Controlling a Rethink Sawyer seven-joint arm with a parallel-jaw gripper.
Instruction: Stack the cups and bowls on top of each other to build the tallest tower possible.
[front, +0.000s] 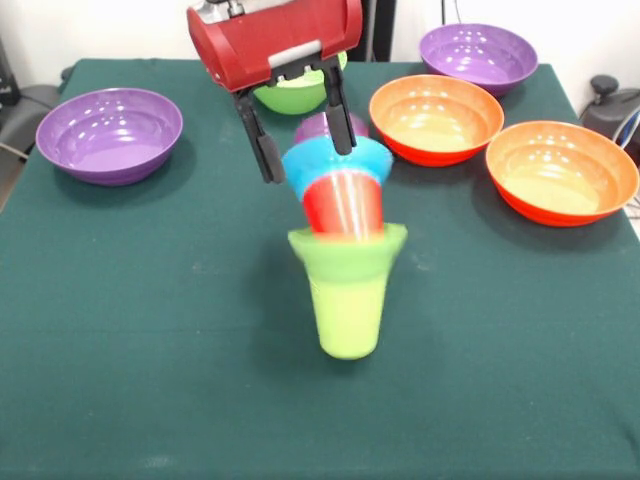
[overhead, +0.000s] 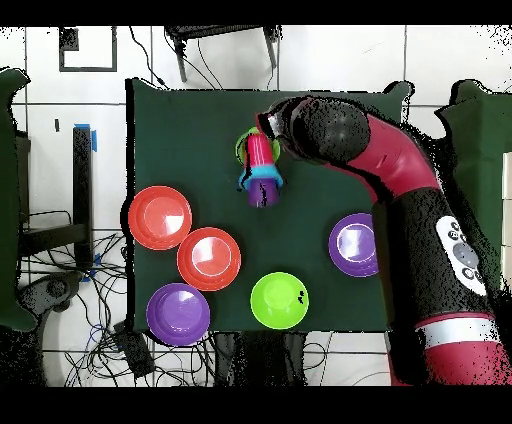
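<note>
The tower stands mid-table, blurred and leaning toward the far edge: lime-green cup at the bottom, then small lime-green bowl, red cup, small blue bowl and purple cup on top. My gripper is open at the tower's top, one finger beside the blue bowl's left rim and the other over the bowl. The purple cup peeks out behind the blue bowl. In the overhead view the tower shows beside the arm's end.
A wide purple bowl sits at the left and another at the back right. Two orange bowls sit at the right. The medium lime-green bowl lies behind the gripper.
</note>
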